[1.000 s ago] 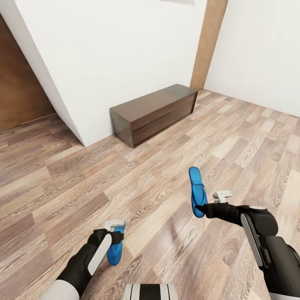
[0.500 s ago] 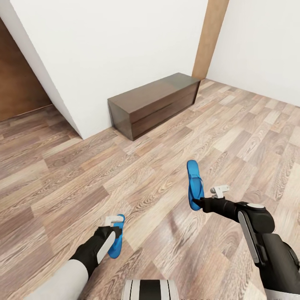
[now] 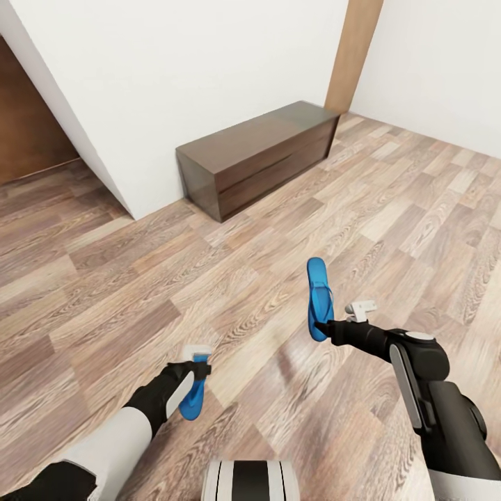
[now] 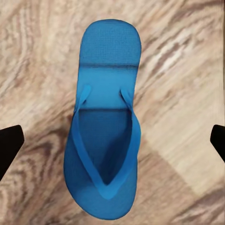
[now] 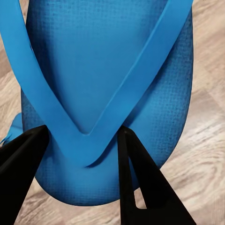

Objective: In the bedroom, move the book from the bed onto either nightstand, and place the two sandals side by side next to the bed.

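Two bright blue sandals are in view. One sandal (image 3: 193, 400) (image 4: 105, 126) lies flat on the wood floor under my left gripper (image 3: 198, 371) (image 4: 112, 140), which is open, its fingertips (image 4: 9, 145) wide apart on either side of it. My right gripper (image 3: 324, 328) (image 5: 79, 157) is shut on the strap of the other sandal (image 3: 319, 296) (image 5: 108, 70), which hangs above the floor at the right. The bed, the book and the nightstand are out of view.
A long low dark-brown cabinet (image 3: 257, 156) stands against the white wall (image 3: 195, 76) ahead. A wooden post (image 3: 353, 52) rises in the corner behind it. At the far left is a brown wooden panel (image 3: 28, 132). Wood flooring (image 3: 125, 292) stretches all around.
The whole view has shifted, so the camera has moved. My left gripper now sits a little higher above its sandal. The right gripper still holds its sandal.
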Controlling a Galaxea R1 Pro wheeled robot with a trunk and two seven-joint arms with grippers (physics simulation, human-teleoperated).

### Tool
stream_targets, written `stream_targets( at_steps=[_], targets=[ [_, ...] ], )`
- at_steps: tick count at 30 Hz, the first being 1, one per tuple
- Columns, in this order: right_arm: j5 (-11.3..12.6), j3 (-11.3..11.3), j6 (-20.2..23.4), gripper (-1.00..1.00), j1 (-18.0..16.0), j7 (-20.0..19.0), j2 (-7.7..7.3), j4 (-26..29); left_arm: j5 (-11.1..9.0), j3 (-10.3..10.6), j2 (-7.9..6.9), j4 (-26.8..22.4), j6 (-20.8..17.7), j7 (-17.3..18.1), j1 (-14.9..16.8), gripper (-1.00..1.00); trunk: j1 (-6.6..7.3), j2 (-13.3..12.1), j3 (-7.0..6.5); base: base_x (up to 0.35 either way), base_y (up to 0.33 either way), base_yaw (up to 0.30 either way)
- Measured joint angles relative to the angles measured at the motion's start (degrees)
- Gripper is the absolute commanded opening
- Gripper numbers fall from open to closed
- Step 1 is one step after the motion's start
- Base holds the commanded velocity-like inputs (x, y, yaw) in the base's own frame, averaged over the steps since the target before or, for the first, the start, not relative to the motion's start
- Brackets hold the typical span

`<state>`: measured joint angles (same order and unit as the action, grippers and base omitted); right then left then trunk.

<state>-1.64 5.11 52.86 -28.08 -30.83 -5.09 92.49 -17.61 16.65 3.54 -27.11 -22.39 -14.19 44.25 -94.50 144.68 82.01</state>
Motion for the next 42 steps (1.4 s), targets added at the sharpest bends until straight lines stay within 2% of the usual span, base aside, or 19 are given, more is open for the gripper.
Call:
stream_targets(
  at_steps=[5, 13, 22, 28, 39, 42],
  targets=[
    [0.0, 0.0, 0.0, -1.00, -1.0, 0.0, 0.07, 0.0, 0.5, 1.3, -0.06, 0.8, 0.2, 1.9, 1.5, 1.00, -0.13, 0.1, 1.11, 0.000, 0.000, 0.000],
    [0.0, 0.1, 0.1, -1.00, -2.0, 0.0, 0.07, 0.0, 0.6, 2.9, -0.10, 1.1, 0.2, 2.4, 2.1, 1.00, -0.34, 0.2, 2.88, 0.000, 0.000, 0.000],
    [-0.1, 0.0, 0.1, -1.00, -2.1, 0.0, 0.15, 0.0, 0.8, 3.0, -0.25, 1.1, 0.2, 2.5, 2.2, 1.00, -0.57, 0.3, 4.88, 0.000, 0.000, 0.000],
    [-0.1, 0.0, 0.1, -1.00, -2.1, 0.0, 0.13, 0.0, 0.7, 3.0, -1.34, 1.1, 0.2, 2.5, 3.4, 1.00, -0.72, 0.4, 6.21, 0.000, 0.000, 0.000],
    [-0.1, 0.2, 0.1, -1.00, -2.1, 0.0, 0.08, 0.0, 0.8, 2.9, -1.67, 1.0, 0.2, 2.4, 4.0, 1.00, -1.00, 0.5, 8.65, 0.000, 0.000, 0.000],
    [0.1, 0.2, 0.1, -1.00, -2.4, -0.1, 0.05, 0.0, 0.7, 2.9, -1.66, 0.2, 0.2, 2.5, 4.0, 1.00, -1.00, 0.5, 8.65, 0.000, 0.000, 0.000]
  ],
)
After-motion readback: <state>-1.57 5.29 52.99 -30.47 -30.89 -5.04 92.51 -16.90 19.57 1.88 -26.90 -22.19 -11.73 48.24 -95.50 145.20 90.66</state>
